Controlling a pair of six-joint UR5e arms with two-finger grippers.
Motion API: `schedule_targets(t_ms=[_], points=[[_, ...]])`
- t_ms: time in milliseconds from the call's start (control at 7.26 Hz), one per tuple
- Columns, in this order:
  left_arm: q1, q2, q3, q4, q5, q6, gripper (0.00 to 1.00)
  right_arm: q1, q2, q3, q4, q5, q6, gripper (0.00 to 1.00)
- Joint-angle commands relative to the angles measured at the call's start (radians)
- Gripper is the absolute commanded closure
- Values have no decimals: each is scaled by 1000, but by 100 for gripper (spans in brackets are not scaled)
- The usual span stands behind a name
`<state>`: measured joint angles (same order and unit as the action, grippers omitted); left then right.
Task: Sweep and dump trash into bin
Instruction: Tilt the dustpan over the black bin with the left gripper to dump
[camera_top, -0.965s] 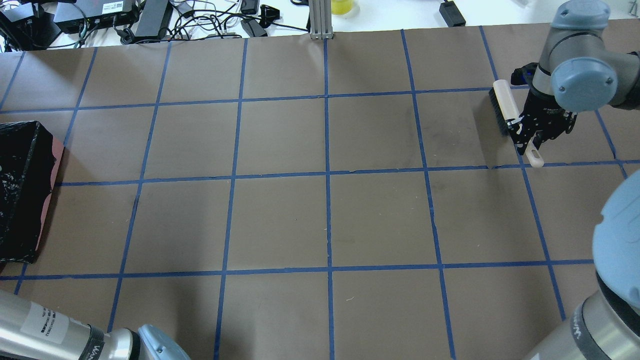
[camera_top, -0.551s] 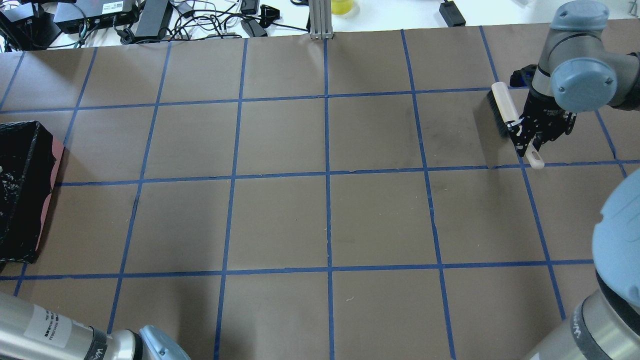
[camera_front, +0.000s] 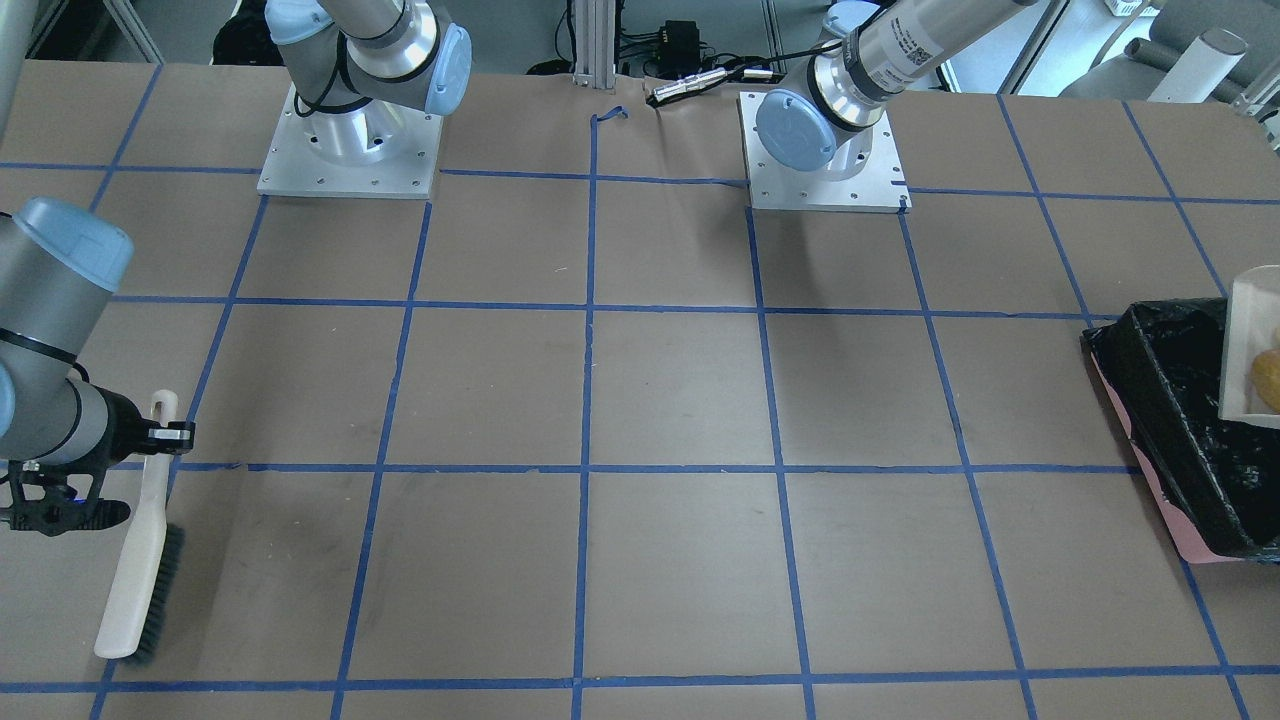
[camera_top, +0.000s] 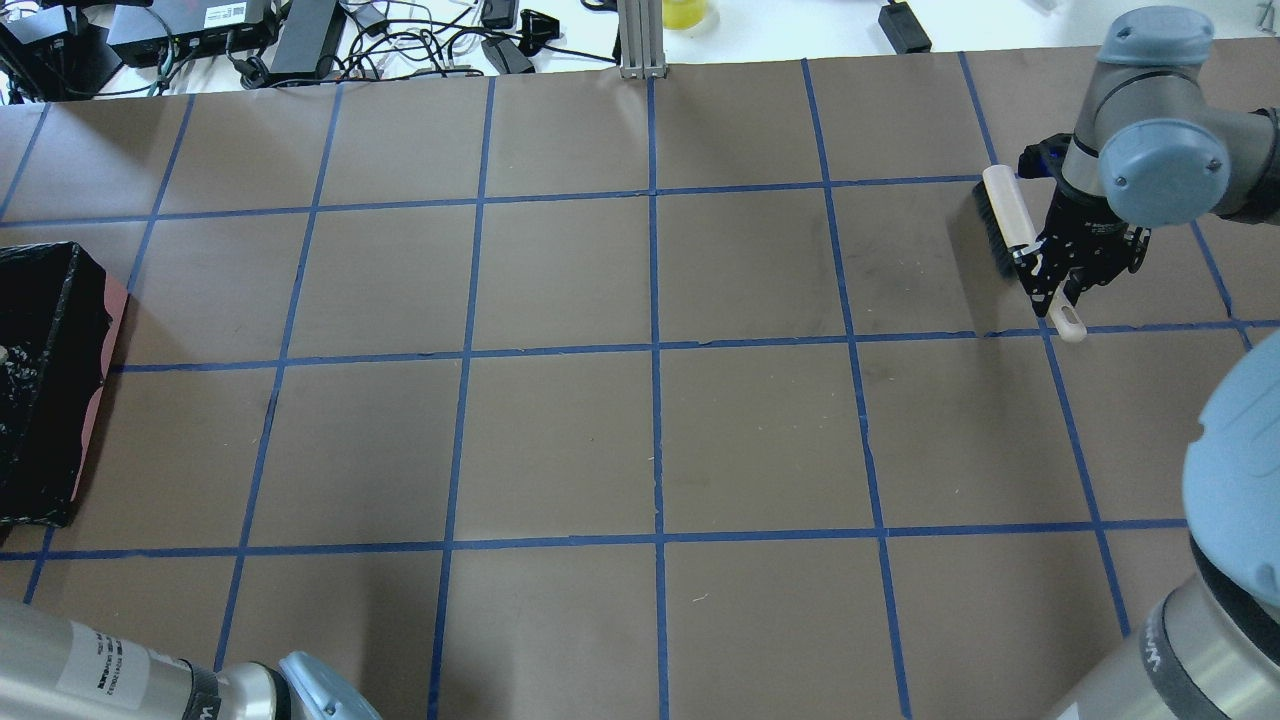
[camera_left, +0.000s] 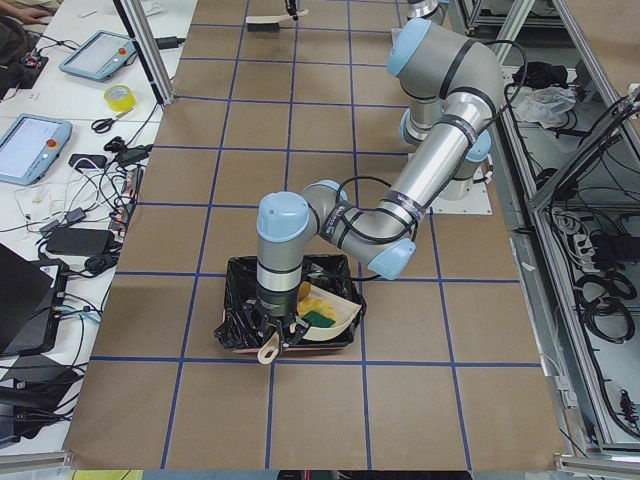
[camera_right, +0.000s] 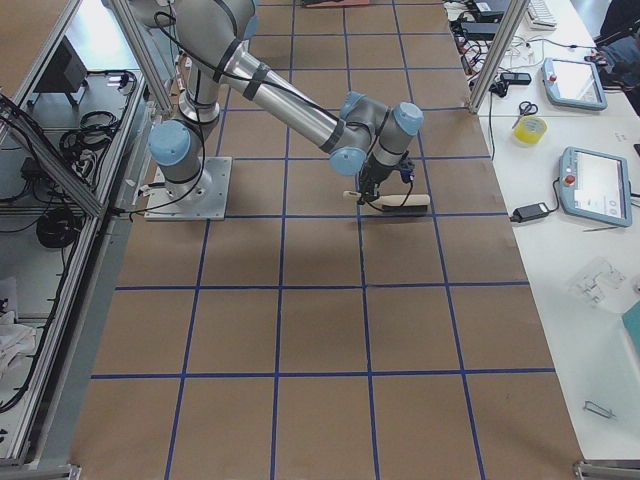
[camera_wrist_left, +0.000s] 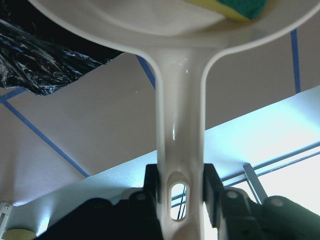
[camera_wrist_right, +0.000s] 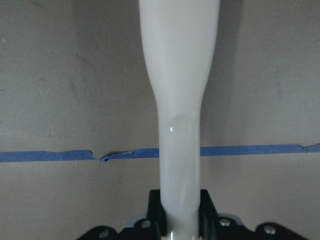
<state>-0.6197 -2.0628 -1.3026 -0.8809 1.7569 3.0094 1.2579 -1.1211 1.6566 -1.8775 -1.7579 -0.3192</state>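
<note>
My left gripper (camera_wrist_left: 180, 185) is clamped on the handle of the beige dustpan (camera_left: 342, 318), held over the black-lined pink bin (camera_front: 1160, 400); the sponge (camera_wrist_left: 235, 7) and the golden-brown lump (camera_front: 1268, 378) lie in the pan; my right gripper (camera_top: 1065, 275) is closed on the brush (camera_top: 1005, 215) at the other end of the table (camera_top: 650, 450).

Left arm (camera_left: 440, 150) reaches out to left side, elbow folded back, last link upright. Left gripper (camera_wrist_left: 180, 200) points down, fingers clamped on dustpan (camera_wrist_left: 180, 125) handle. Right arm (camera_top: 1150, 150) extends to far right, wrist turned down. Right gripper (camera_top: 1052, 275) closed tight on brush (camera_top: 1003, 205) handle.
</note>
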Motion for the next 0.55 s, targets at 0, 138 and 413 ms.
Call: schedule_targets(t_ms=[0, 138, 413], points=[[0, 42, -98, 123, -5, 51, 100, 0, 4, 0, -2, 2, -4, 54], [-2, 55, -101, 125, -5, 51, 100, 0, 7, 0, 0, -2, -4, 54], [-2, 73, -113, 132, -7, 80, 100, 0, 9, -1, 0, 2, -4, 54]])
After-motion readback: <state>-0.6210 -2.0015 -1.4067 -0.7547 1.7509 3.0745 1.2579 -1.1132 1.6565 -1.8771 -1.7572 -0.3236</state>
